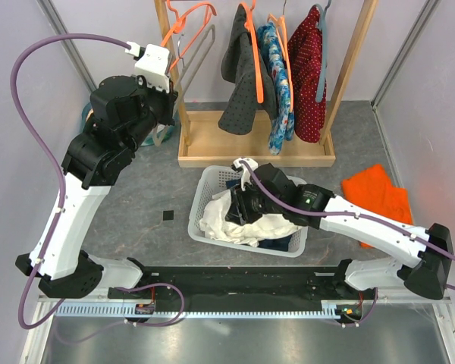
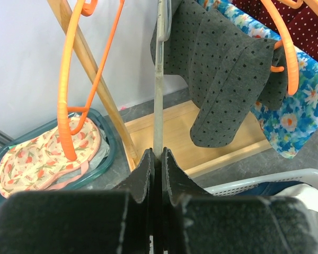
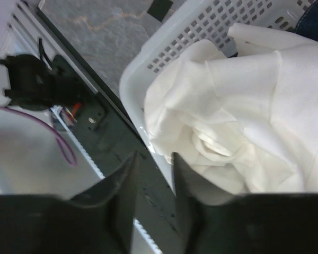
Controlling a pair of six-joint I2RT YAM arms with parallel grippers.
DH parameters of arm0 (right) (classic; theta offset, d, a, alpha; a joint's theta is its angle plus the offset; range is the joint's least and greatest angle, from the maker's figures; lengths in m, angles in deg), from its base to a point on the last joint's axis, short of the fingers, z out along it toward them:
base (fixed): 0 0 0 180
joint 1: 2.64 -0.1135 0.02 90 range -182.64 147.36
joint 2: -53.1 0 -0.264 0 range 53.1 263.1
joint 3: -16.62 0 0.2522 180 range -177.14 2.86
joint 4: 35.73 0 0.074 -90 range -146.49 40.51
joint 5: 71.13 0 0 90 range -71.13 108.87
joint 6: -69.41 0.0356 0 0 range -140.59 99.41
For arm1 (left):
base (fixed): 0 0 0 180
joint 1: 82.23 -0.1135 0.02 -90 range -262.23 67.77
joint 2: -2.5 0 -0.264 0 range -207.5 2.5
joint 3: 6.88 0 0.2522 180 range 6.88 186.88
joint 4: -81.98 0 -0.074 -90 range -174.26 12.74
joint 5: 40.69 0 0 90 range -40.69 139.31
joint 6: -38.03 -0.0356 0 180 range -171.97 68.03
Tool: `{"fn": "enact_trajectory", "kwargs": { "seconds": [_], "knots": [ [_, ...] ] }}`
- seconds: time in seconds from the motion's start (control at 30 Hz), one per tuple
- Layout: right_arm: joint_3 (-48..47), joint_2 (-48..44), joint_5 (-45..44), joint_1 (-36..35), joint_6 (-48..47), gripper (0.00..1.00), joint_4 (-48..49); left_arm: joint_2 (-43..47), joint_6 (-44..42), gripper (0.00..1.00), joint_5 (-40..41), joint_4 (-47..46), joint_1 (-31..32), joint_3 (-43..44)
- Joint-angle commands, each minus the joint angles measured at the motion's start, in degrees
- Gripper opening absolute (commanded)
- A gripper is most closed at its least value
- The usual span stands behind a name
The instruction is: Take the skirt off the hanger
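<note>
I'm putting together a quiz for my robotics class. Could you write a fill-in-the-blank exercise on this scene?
1. The left gripper is ____ on the grey hanger.
2. The plastic basket holds a crumpled cloth whose colour is ____.
3. The right gripper hovers over the basket's rim, holding nothing, with its jaws ____.

Missing words: shut; white; open.

grey hanger (image 2: 158, 95): top cut off | basket (image 3: 212, 21): partly out of frame
</note>
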Motion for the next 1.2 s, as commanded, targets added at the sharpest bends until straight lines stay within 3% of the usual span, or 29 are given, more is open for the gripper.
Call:
{"fn": "enact_trajectory", "kwargs": {
  "seconds": [0.0, 0.07, 0.27, 0.47, 0.63, 0.77, 1.17],
  "knots": [
    [-4.4, -0.4, -3.8, 0.1, -0.8, 0.08, 3.4, -0.4, -2.1, 0.02, 2.1, -4.7, -0.1, 2.5],
    [-3.8, 0.7, -6.5, 0.1, -1.6, 0.01, 8.1, -1.7, -2.4, 0.02, 2.5, -5.5, -0.1, 3.2],
    [2.7, 9.0, -12.1, 2.2, -2.1, 0.01, 18.5, -8.2, -3.9, 0.02, 4.9, -6.9, -0.2, 8.9],
    [17.3, 12.0, -10.9, 4.9, 2.5, 0.00, 32.7, -15.6, -6.6, 0.02, 6.3, -10.3, -1.6, 16.3],
    [27.9, 12.3, -9.6, 5.1, 6.7, 0.00, 42.1, -25.4, -6.8, 0.02, 1.4, -9.1, -7.7, 25.9],
    [32.6, 10.5, -8.2, 5.1, 9.4, 0.00, 46.2, -30.0, -7.7, 0.02, -1.8, -8.5, -9.8, 32.1],
    [38.3, 3.8, -7.0, 5.1, 10.7, 0.00, 49.1, -34.4, -7.8, 0.02, -10.5, -9.1, -11.3, 33.8]
  ]
}}
